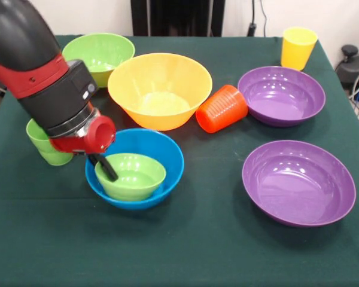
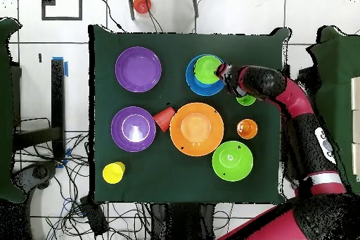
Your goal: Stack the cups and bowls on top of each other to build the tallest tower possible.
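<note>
My gripper (image 1: pixel 106 169) hangs at the left rim of the small light-green bowl (image 1: pixel 133 175), which sits nested in the blue bowl (image 1: pixel 145 143). In the overhead view the gripper (image 2: pixel 223 75) is at the right edge of that pair (image 2: pixel 206 70). The large orange-yellow bowl (image 1: pixel 160 89) stands behind, with the medium green bowl (image 1: pixel 99 54) at the back left. Two purple bowls (image 1: pixel 281 95) (image 1: pixel 299 182) are on the right. A red cup (image 1: pixel 222 109) lies on its side. The yellow cup (image 1: pixel 298 48) stands upright. The green cup (image 1: pixel 45 143) is half hidden by my arm. The orange cup (image 2: pixel 247 129) shows only overhead.
The table has a dark green cloth (image 1: pixel 185 251). My arm (image 1: pixel 42 72) crosses the left side above the green cup. A small red object (image 2: pixel 142 3) lies off the table. Cables cover the floor around it.
</note>
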Available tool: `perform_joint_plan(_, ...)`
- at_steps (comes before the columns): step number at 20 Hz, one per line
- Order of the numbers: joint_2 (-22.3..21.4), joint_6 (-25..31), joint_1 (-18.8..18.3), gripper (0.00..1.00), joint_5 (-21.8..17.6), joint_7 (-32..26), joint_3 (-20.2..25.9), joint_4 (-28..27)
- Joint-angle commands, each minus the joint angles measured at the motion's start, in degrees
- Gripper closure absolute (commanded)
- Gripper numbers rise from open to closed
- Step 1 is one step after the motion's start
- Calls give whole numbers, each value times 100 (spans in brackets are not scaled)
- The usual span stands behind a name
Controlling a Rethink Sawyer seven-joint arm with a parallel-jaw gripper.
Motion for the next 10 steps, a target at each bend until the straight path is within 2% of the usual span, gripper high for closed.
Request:
perform_joint_plan(1,400,80,155,100,-483,-2065,103,-883)
perform_joint_plan(4,550,51,214,100,-532,-2069,22,-1216)
perform_joint_plan(10,812,-177,254,100,-708,-2136,-92,-1550)
